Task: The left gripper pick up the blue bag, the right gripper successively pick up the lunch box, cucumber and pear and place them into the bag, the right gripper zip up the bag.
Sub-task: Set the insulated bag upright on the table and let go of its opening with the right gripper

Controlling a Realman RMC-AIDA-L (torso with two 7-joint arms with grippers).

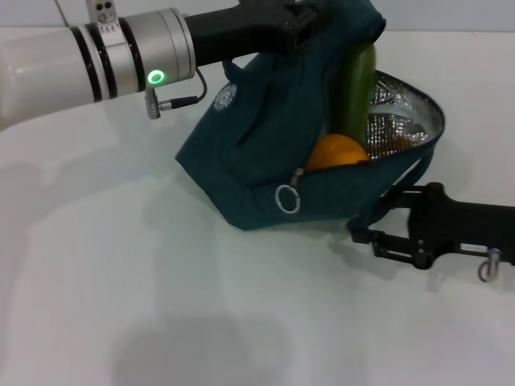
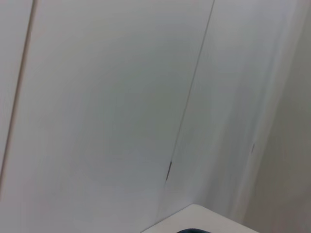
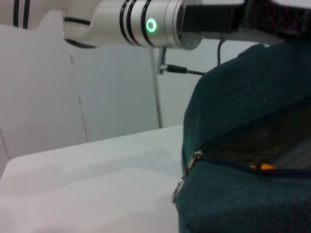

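left hand [image 1: 302,20]: top of head view, on the end of the silver-white arm with the green light. It holds the blue bag [image 1: 249,161] up by its top fabric/handle area. Fingers are buried in cloth; clamped on the bag, judging by how the bag hangs.
blue bag: hangs tilted, lower edge on or just above the white worktop [image 1: 121,281]; can't tell which. Mouth gapes toward the robot's right, silvery lining showing.
cucumber [image 1: 356,88]: inside the bag, standing on end, top poking out of the mouth.
pear [image 1: 336,151]: inside the bag, just below the cucumber, right at the mouth edge.
lunch box: not visible in any view. Probably deeper in the bag, but can't confirm.
zipper pull [image 1: 286,198]: metal ring hanging at the near end of the opening. Also seen close-up in the right wrist view [image 3: 181,187]. Zip fully open.
right hand [image 1: 378,229]: low over the worktop, just beside the bag's right underside, well short of the ring. Holds nothing. Can't tell how far apart its fingers stand.
left wrist view: only blank wall panels, nothing useful.
step: loading looks done; zip-up is what's left, not yet begun.
next move: right hand closes on the bag's strap at its right side and pulls on it while the left hand keeps the bag taut.
risk: cucumber tip sticks out past the mouth and may block the slider.
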